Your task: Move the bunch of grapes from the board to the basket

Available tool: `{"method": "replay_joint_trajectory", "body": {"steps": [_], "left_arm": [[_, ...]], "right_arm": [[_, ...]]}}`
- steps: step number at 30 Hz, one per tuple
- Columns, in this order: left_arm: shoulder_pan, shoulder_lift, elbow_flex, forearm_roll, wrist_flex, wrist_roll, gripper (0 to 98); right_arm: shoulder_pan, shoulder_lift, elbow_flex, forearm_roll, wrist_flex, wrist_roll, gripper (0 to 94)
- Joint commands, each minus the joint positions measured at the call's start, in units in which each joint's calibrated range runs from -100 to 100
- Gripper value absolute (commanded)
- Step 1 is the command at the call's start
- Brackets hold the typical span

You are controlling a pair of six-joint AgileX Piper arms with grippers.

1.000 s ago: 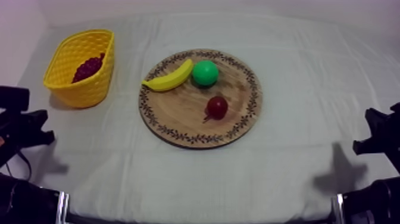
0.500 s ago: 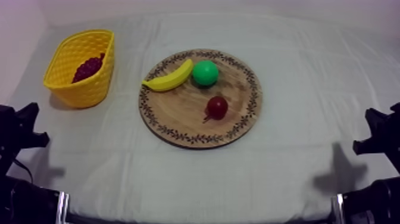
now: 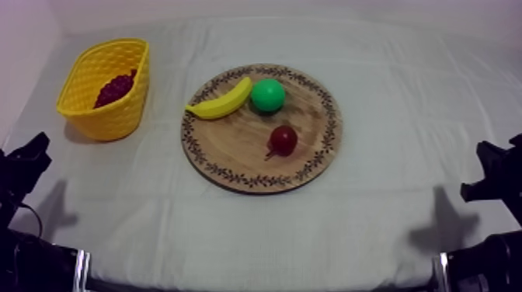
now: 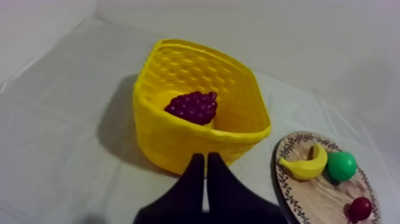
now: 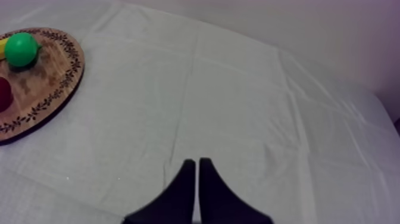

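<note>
The bunch of grapes [image 3: 115,88] lies dark purple inside the yellow basket [image 3: 116,118] at the far left. From the left wrist view, the grapes [image 4: 191,107] rest against the far wall of the basket [image 4: 178,140]. My left gripper [image 4: 206,156] is shut on nothing, just short of the basket's near wall. It hangs above the left table edge [image 3: 31,151]. My right gripper [image 5: 197,161] is shut and empty over bare cloth, low at the right [image 3: 489,167]. The wooden board [image 3: 241,151] lies in the middle of the table.
On the board lie a banana [image 3: 221,101], a round green fruit [image 3: 268,95] and a small red fruit [image 3: 283,140]. The same board [image 5: 41,83] lies off to one side of my right gripper. Open cloth spreads between board and right arm.
My left arm has risen slightly and turned at the left table edge. The grapes, the basket, the board and the right arm have stayed put.
</note>
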Motion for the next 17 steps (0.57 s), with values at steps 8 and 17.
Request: {"method": "replay_joint_trajectory", "body": {"steps": [8,17], "left_arm": [[-0.02,0.0,0.05,-0.07,-0.02,-3.05,0.0],[-0.02,0.0,0.05,-0.08,-0.02,-3.04,0.0]], "right_arm": [[0.0,0.0,-0.04,-0.02,0.02,0.04,0.3],[0.06,0.0,-0.04,-0.02,0.02,0.02,0.3]]}}
